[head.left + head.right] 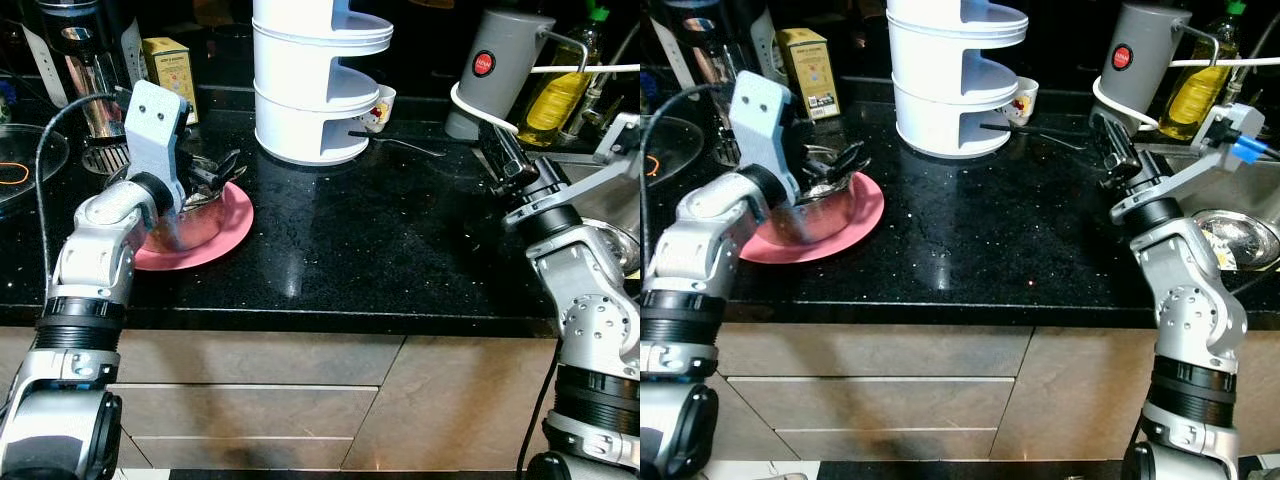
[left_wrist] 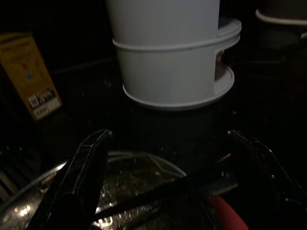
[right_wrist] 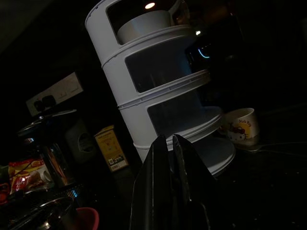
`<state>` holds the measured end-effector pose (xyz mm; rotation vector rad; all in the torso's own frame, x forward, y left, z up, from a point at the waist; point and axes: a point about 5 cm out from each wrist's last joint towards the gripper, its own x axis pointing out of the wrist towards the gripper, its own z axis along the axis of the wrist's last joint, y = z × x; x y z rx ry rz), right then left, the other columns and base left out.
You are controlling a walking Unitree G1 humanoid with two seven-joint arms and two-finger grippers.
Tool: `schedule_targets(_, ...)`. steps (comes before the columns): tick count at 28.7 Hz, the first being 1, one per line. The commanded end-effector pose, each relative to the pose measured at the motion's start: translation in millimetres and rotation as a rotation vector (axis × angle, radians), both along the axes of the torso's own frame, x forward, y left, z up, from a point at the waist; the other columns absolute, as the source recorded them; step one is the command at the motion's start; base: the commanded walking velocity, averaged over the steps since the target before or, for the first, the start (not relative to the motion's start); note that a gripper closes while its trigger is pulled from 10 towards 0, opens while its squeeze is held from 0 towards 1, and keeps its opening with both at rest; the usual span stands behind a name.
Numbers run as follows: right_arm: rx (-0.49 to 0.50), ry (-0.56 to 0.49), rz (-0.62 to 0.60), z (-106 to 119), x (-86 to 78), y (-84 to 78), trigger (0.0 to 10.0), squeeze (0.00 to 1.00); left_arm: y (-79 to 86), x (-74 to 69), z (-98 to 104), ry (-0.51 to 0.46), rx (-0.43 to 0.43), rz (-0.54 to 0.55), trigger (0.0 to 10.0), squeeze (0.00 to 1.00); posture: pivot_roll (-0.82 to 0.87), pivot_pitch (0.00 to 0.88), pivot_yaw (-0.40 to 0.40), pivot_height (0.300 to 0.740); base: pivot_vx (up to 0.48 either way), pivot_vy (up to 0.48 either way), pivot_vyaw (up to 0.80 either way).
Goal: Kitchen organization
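I judge the tidying barely begun — the dishes I'm after are not yet moved. My left tool (image 1: 830,165) hangs over the steel bowl (image 1: 825,215) that sits on the pink plate (image 1: 855,215), at the left of the black surface (image 1: 380,250); its fingers stand well apart, one to each side of the bowl's rim in the left wrist view, clamped on nothing. Some dark utensils lie in the bowl, though I can't tell what they are. My right tool (image 1: 497,150) is raised at the right side, fingers pressed together and empty, pointing toward the white rack (image 1: 310,80).

What's left, as I read it: lift bowl and plate and find them a place — perhaps the rack or the sink (image 1: 1230,235) at the far right, where another steel bowl already lies.

Around the work: a yellow box (image 1: 170,65) just behind the plate, a printed mug (image 1: 378,108) beside the rack with a spoon (image 1: 405,146) near it, a grey jug (image 1: 505,65) and an oil bottle (image 1: 560,85) at the back right. The utensils could slip out if the bowl tips.
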<state>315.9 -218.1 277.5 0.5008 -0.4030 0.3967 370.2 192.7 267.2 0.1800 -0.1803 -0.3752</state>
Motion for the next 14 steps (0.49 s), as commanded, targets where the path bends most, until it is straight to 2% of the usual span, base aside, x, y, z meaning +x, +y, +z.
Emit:
schedule_targets(1, 0.003, -0.018, -0.011, 6, -3.2, -4.8, 10.0, 0.00, -1.4, 3.5, -5, 0.055, -0.008, -0.009, 10.0, 0.00, -0.03, 0.000, -0.074, 0.740, 0.000, 0.000, 0.00)
schedule_targets(7, 0.000, -0.018, -0.013, 7, -3.8, -5.7, 10.0, 0.00, 7.9, 6.6, -12, 0.140, 0.001, 0.039, 10.0, 0.00, -0.03, 0.000, -0.076, 0.740, 0.000, 0.000, 0.00)
schedule_targets(14, -0.005, -0.013, 0.000, 7, -3.9, -2.5, 10.0, 0.00, 19.5, 5.9, -9, 0.144, 0.059, 0.105, 10.0, 0.00, -0.03, 0.000, -0.079, 0.740, 0.000, 0.000, 0.00)
